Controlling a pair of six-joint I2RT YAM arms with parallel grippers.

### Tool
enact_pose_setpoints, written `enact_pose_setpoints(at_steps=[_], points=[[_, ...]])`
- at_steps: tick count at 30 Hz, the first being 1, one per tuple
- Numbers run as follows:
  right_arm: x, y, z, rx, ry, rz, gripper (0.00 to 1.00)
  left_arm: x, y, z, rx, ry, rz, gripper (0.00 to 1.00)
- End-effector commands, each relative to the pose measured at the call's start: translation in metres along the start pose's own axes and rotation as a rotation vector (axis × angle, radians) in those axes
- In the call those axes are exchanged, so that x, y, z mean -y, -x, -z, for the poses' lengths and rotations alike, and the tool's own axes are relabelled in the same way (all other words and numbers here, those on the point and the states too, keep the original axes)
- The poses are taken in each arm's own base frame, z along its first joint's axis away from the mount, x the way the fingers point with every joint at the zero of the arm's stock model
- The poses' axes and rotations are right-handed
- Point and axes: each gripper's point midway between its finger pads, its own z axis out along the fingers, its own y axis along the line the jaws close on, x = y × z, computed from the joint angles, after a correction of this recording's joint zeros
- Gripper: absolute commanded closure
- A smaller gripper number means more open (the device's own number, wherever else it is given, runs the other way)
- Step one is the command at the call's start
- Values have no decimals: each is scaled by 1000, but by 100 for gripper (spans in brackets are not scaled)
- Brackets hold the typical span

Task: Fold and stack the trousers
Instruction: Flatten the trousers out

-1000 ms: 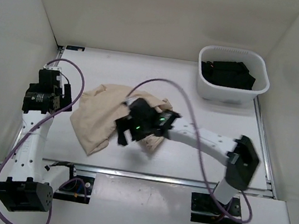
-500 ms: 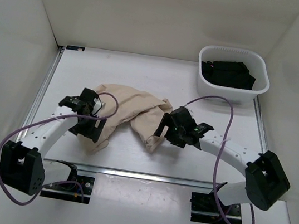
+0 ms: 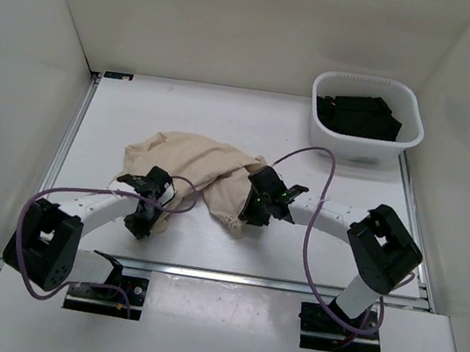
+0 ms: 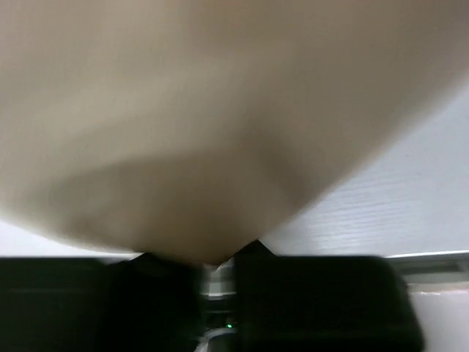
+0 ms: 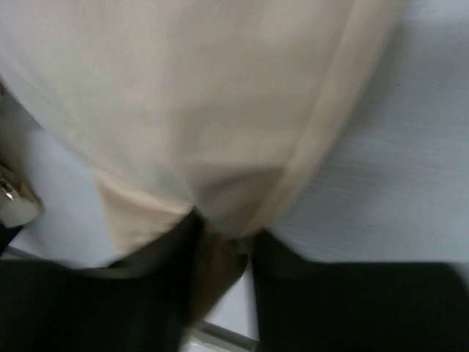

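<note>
The beige trousers (image 3: pixel 197 163) lie in a crumpled heap on the white table, left of centre. My left gripper (image 3: pixel 148 213) is at the heap's near left corner. In the left wrist view a point of the cloth (image 4: pixel 220 147) runs down into the narrow gap of that gripper (image 4: pixel 209 261), whose jaws are pinched on it. My right gripper (image 3: pixel 247 211) is at the heap's near right end. A fold of the trousers (image 5: pixel 220 132) sits between the dark fingers (image 5: pixel 308 293) of my right gripper (image 5: pixel 223 236), which press on it.
A white bin (image 3: pixel 356 150) holding black garments (image 3: pixel 357 115) stands at the back right. White walls enclose the table on the left, back and right. A metal rail (image 3: pixel 246 279) runs along the near edge by the arm bases.
Both arms have swung down onto the near edge of the trousers, the left coming in from the far left. Both grippers have gone from wide open to pinched on cloth.
</note>
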Motion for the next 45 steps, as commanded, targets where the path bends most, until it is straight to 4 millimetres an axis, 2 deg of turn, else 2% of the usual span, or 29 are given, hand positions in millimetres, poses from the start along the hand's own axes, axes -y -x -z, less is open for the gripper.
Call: enact_pose_setpoints(at_steps=[1, 3, 5, 7, 9, 10, 11, 12, 14, 15, 17, 18, 20, 23, 26, 28, 30, 31, 32, 34, 36, 37, 39, 40, 41, 42, 43, 44, 45], points=[[-14, 26, 9, 69, -13, 48, 77, -8, 20, -11, 43, 60, 4, 85], [-6, 50, 23, 126, -102, 71, 100, -21, 23, -13, 47, 130, 16, 85], [12, 68, 41, 149, -200, 112, 100, -56, 43, 0, 113, 262, 98, 85], [15, 107, 72, 268, -272, 127, 100, -84, 66, 18, 207, 342, 192, 85], [40, 129, 109, 314, -383, 141, 100, -135, 97, 61, 346, 425, 372, 85], [38, 147, 132, 366, -400, 160, 100, -154, 106, 79, 390, 448, 433, 85], [52, 165, 152, 427, -461, 146, 100, -187, 105, 98, 420, 493, 541, 85], [57, 170, 178, 460, -479, 151, 100, -214, 125, 140, 533, 521, 609, 85], [56, 190, 220, 554, -497, 167, 100, -253, 123, 175, 601, 576, 714, 85], [61, 193, 242, 588, -514, 161, 100, -269, 130, 208, 677, 606, 748, 85], [68, 202, 275, 666, -560, 148, 100, -282, 130, 231, 723, 627, 779, 85], [69, 201, 296, 700, -562, 144, 100, -292, 127, 255, 774, 654, 806, 85], [80, 199, 333, 769, -602, 107, 100, -294, 120, 280, 835, 678, 826, 85], [92, 189, 358, 819, -617, 67, 100, -293, 107, 283, 827, 704, 845, 85], [93, 176, 368, 817, -557, 54, 100, -294, 90, 290, 829, 744, 877, 85], [80, 170, 378, 838, -471, 81, 100, -296, 88, 323, 905, 774, 894, 85], [72, 160, 403, 895, -352, 72, 100, -297, 87, 355, 981, 793, 905, 85], [71, 153, 420, 935, -293, 66, 100, -299, 84, 386, 1052, 820, 922, 85], [65, 152, 429, 964, -238, 66, 100, -301, 86, 398, 1077, 826, 925, 85], [57, 148, 435, 974, -171, 123, 100, -301, 92, 414, 1125, 810, 911, 85], [50, 147, 434, 961, -144, 170, 100, -305, 103, 410, 1122, 788, 895, 85], [48, 158, 425, 940, -195, 191, 100, -312, 117, 391, 1076, 765, 883, 85], [59, 170, 410, 889, -321, 199, 100, -313, 143, 377, 1052, 727, 850, 85], [60, 185, 384, 820, -409, 228, 100, -320, 167, 347, 986, 697, 827, 85], [65, 196, 381, 792, -443, 202, 100, -316, 189, 345, 986, 688, 804, 85], [65, 212, 345, 678, -482, 225, 100, -316, 205, 333, 959, 681, 791, 85], [65, 220, 329, 618, -468, 202, 100, -316, 222, 319, 931, 676, 776, 85], [73, 231, 317, 563, -467, 155, 99, -314, 255, 273, 840, 661, 737, 85], [66, 239, 285, 446, -429, 150, 92, -314, 270, 264, 813, 656, 721, 85]])
